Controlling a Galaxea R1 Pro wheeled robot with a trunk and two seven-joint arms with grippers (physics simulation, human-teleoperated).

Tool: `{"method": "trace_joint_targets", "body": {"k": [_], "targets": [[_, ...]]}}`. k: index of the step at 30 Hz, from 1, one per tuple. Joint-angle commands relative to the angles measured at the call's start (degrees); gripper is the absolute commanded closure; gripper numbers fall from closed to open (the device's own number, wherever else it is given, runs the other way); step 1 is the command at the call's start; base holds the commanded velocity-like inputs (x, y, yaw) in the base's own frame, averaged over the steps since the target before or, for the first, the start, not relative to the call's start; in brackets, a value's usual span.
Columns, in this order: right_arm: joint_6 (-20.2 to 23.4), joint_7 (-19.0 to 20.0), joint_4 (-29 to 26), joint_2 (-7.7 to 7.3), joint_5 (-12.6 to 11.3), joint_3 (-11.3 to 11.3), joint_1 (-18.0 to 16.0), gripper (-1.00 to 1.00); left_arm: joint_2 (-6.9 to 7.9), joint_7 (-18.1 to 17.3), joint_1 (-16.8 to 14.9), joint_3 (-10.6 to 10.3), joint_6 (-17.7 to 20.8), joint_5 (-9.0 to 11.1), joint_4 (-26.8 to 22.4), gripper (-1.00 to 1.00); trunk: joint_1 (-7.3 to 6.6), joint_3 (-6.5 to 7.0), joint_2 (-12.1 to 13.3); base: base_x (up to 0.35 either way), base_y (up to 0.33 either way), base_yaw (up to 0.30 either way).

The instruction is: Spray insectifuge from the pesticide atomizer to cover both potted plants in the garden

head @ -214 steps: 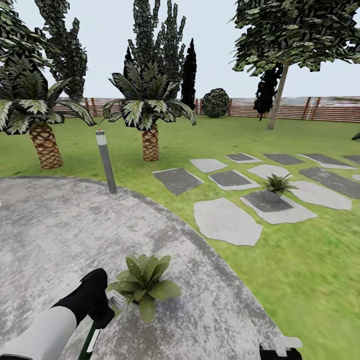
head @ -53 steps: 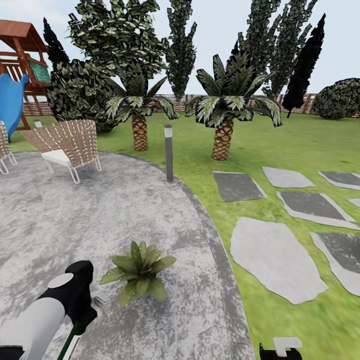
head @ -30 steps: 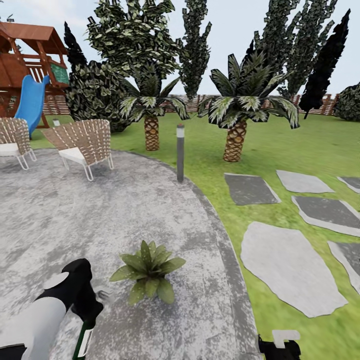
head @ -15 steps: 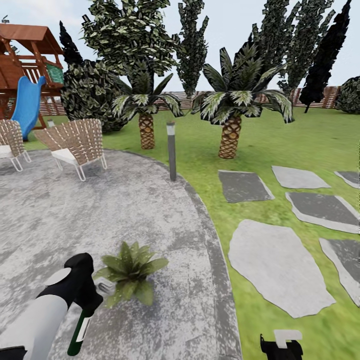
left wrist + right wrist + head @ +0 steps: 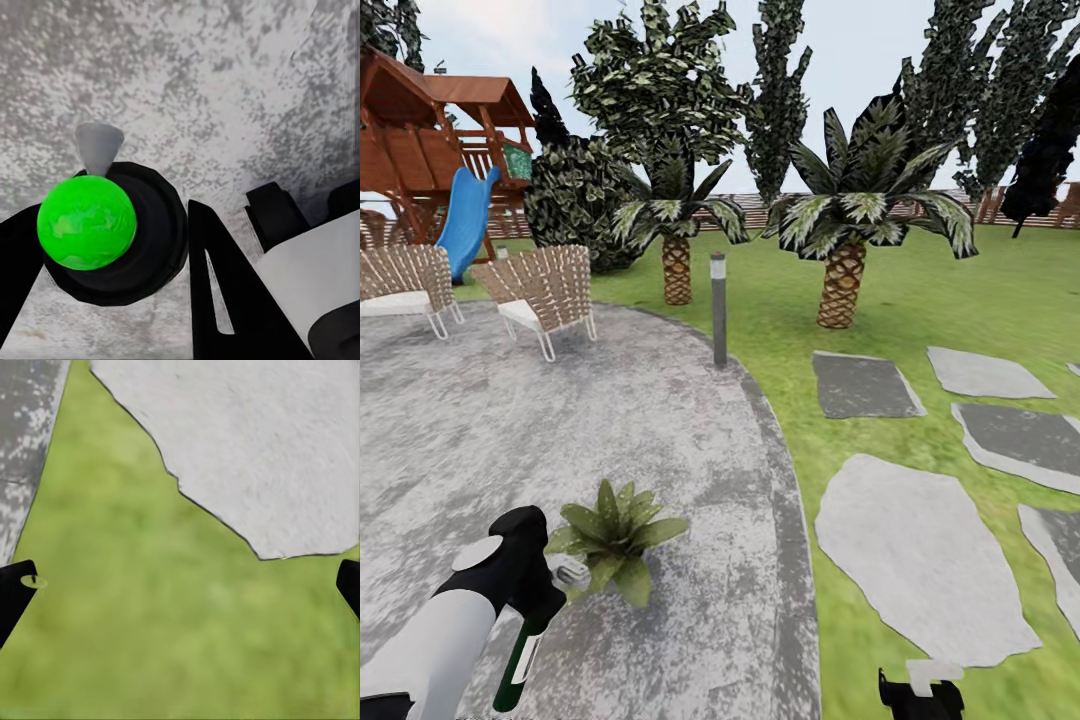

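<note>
In the head view my left gripper (image 5: 536,612) is shut on the pesticide atomizer (image 5: 517,664), a green bottle with a white label hanging down from the fingers. Its pale grey trigger head (image 5: 571,573) touches or nearly touches the near leaves of a potted plant (image 5: 615,532), a low green rosette on the round grey paved patch (image 5: 610,420). The left wrist view looks along the bottle's bright green body (image 5: 86,221) between black fingers (image 5: 217,289), with the grey nozzle (image 5: 98,147) beyond. My right gripper (image 5: 180,589) hangs open over the lawn (image 5: 150,645), low at the head view's edge (image 5: 920,692).
A grey post (image 5: 718,310) stands at the patch's far rim. Two wicker chairs (image 5: 545,290) and a playset with a blue slide (image 5: 465,220) are at the far left. Palms (image 5: 843,280) and stepping stones (image 5: 915,570) lie to the right, with the wooden fence (image 5: 760,212) behind.
The head view has swung left, bringing more of the playset and chairs in. My left gripper still holds the atomizer, whose trigger head is now closer to the plant's leaves than a second ago.
</note>
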Motion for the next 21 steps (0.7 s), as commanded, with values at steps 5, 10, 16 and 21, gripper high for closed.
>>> {"method": "trace_joint_targets", "body": {"k": [5,10,16,21], "targets": [[-0.18,-0.23,0.09,-0.01,0.61,-0.35,-0.04,-1.00,-0.05,-0.55,-0.04,0.20,0.53,-0.54,-0.07,1.00,0.00,-0.06,-0.02,0.164,-0.215,0.121],[-0.18,-0.23,0.09,-0.01,0.61,-0.35,-0.04,-1.00,-0.07,-0.55,-0.05,0.37,0.54,-0.55,-0.07,1.00,0.00,-0.06,-0.02,0.169,-0.023,0.004],[-0.18,-0.23,0.09,0.06,0.67,-0.35,-0.04,-1.00,0.06,-0.55,-0.09,0.15,0.67,-0.59,-0.05,1.00,0.00,-0.06,-0.02,0.016,-0.001,0.191],[-0.18,-0.23,0.09,0.08,0.78,-0.35,-0.04,-1.00,-0.12,-0.55,-0.08,0.15,0.68,-0.60,-0.05,1.00,0.00,-0.06,-0.02,0.000,-0.144,0.275]]}}
